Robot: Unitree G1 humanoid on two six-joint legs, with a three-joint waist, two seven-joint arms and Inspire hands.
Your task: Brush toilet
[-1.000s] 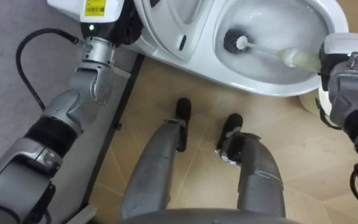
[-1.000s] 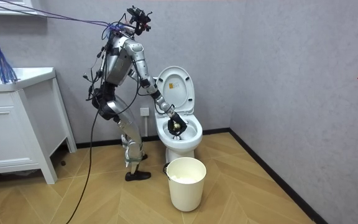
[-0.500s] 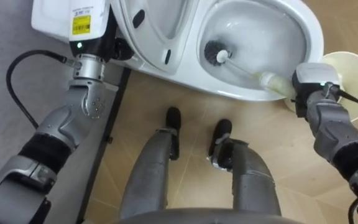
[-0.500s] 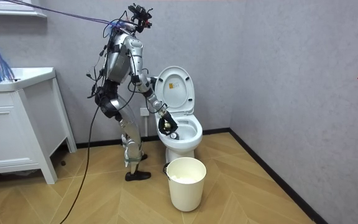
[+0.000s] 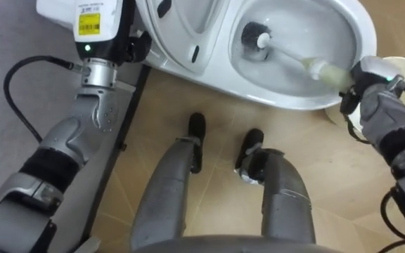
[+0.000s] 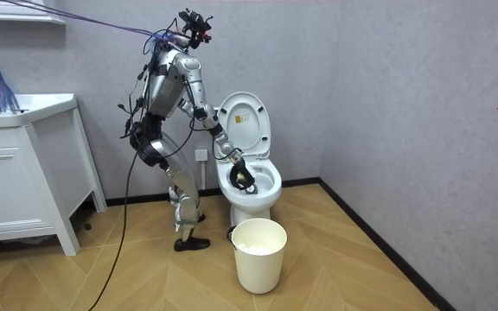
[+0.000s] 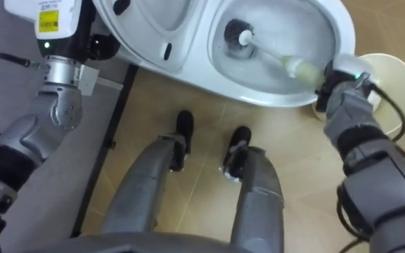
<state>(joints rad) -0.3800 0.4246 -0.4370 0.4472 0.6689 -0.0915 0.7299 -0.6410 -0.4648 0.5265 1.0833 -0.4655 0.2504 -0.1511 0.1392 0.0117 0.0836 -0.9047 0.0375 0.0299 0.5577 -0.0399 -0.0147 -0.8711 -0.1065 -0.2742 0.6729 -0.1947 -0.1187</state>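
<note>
My right hand [image 5: 371,83] is clamped on the toilet brush [image 5: 294,57] at the toilet bowl's [image 5: 287,100] rim, angling the bristles down inside the bowl to scrub. My left hand [image 5: 121,39] is beside the raised lid [image 5: 181,24]; I cannot tell its grip.

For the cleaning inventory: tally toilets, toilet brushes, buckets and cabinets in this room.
toilet: 1
brush: 1, held in the right hand
bucket: 1
cabinet: 1
Total: 4
</note>
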